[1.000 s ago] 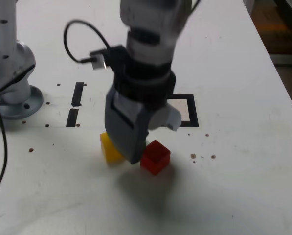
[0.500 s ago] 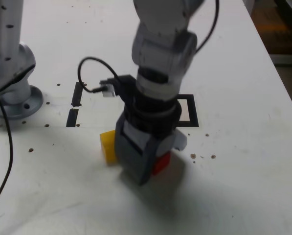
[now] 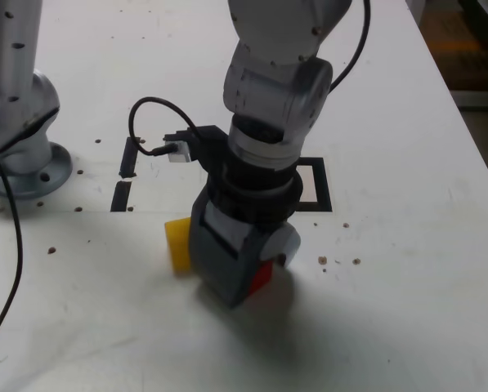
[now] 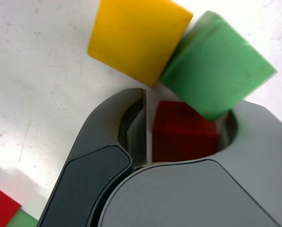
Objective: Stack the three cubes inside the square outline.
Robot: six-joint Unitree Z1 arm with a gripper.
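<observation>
My gripper (image 3: 256, 287) stands upright on the white table with its jaws closed in around the red cube (image 3: 261, 278). In the wrist view the red cube (image 4: 183, 132) fills the space between the jaws of the gripper (image 4: 184, 111), with only a thin pale line on one side. The green cube (image 4: 216, 71), blurred, presses against the red one and touches the yellow cube (image 4: 136, 38). In the exterior view the yellow cube (image 3: 176, 243) sits just at the gripper's left and the green cube is hidden. The square outline (image 3: 325, 194) lies behind the arm, partly covered.
The arm's base (image 3: 23, 155) stands at the exterior view's left with a black cable (image 3: 15, 245) trailing forward. Two short black strips (image 3: 129, 155) lie left of the outline. Small dark specks (image 3: 338, 261) dot the table right of the gripper. The table's edge runs along the right.
The gripper came down over the red cube, then its jaws closed in around it. The red cube now shows only as a sliver between the jaws.
</observation>
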